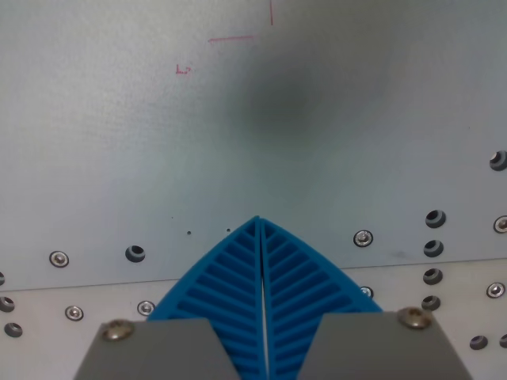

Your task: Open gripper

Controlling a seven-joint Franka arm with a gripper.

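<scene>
My gripper [260, 218] fills the bottom middle of the wrist view. Its two blue ribbed fingers [230, 285] are pressed flat together along a thin centre seam, with the tips meeting in a point. Nothing is held between them. Grey mounting blocks with a screw each sit at the finger bases. The gripper hangs above a pale grey metal table [119, 158], and a soft dark shadow [293, 103] lies on the plate ahead of the tips.
A seam between two plates runs across the lower part of the view. Screws [59, 259] and open bolt holes [135, 253] line it on both sides. Thin red pen marks [230, 38] sit near the top of the plate.
</scene>
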